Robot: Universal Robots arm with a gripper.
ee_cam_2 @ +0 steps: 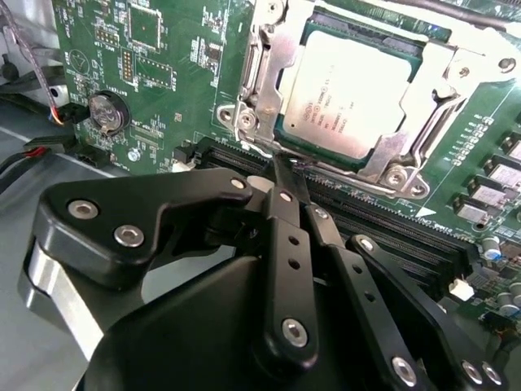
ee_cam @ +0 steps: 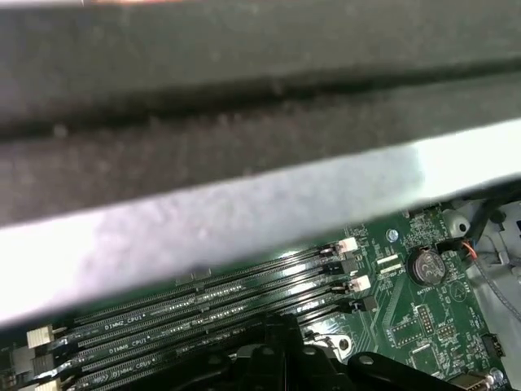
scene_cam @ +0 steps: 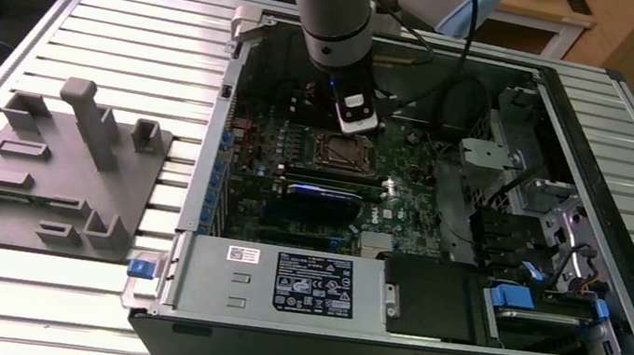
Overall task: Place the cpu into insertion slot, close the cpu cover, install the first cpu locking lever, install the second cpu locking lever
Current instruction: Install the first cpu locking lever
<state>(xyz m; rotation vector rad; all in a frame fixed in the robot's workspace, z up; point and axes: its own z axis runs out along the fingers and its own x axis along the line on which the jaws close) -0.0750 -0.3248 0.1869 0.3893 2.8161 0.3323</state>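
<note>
The cpu, a flat square chip with a silver-grey top, lies in the insertion slot on the green motherboard. The cpu cover, a silver metal frame, lies down over the chip's edges. In the second wrist view my gripper is shut, its black fingers pressed together. Their tip rests at the socket's edge, against a thin metal locking lever that runs along that side. In the exterior view the gripper hangs just above the socket's far side, inside the open computer case.
Long black memory slots run beside the socket and also show in the first wrist view. A coin battery and cables lie close by. A grey fixture plate sits at the exterior view's left. The case walls ring the board.
</note>
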